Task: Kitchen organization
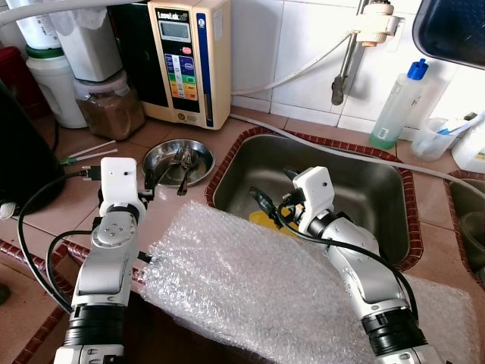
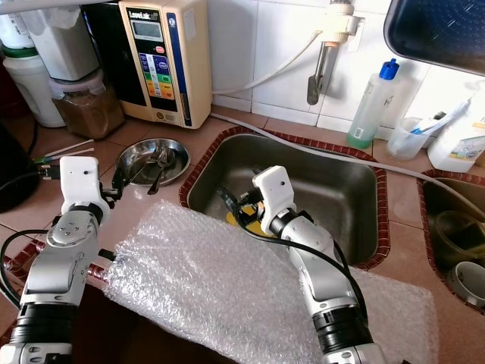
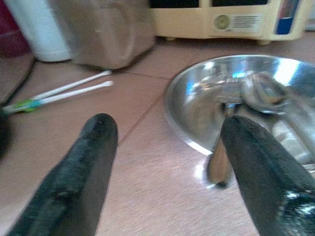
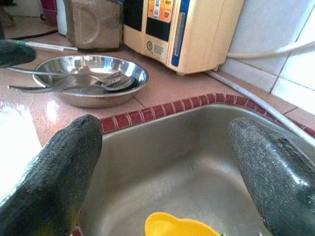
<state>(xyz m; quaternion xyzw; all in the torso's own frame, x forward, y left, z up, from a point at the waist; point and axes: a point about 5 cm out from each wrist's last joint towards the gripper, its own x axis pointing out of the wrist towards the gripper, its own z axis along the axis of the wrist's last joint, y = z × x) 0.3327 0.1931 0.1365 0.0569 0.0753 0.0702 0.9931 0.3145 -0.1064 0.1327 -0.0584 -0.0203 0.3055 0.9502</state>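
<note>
A steel bowl (image 1: 198, 152) holding a spoon and fork (image 4: 106, 81) sits on the tiled counter left of the steel sink (image 1: 371, 182). My left gripper (image 1: 158, 180) hovers low over the counter beside the bowl's near rim, open and holding nothing; the left wrist view shows its fingers (image 3: 83, 167) spread before the bowl (image 3: 197, 113). Over the sink's near left corner is my right gripper (image 1: 274, 189), open and holding nothing, above a yellow item (image 4: 177, 227) lying in the basin. A sheet of bubble wrap (image 1: 242, 280) lies across the counter's front under my right arm.
A cream water machine (image 1: 189, 61), a jar of brown powder (image 1: 110, 106) and white containers stand at the back left. Two white sticks (image 1: 87, 152) lie left of the bowl. A tap (image 1: 345, 68), a blue-capped bottle (image 1: 398, 106) and a plastic jug (image 1: 432, 140) are behind the sink.
</note>
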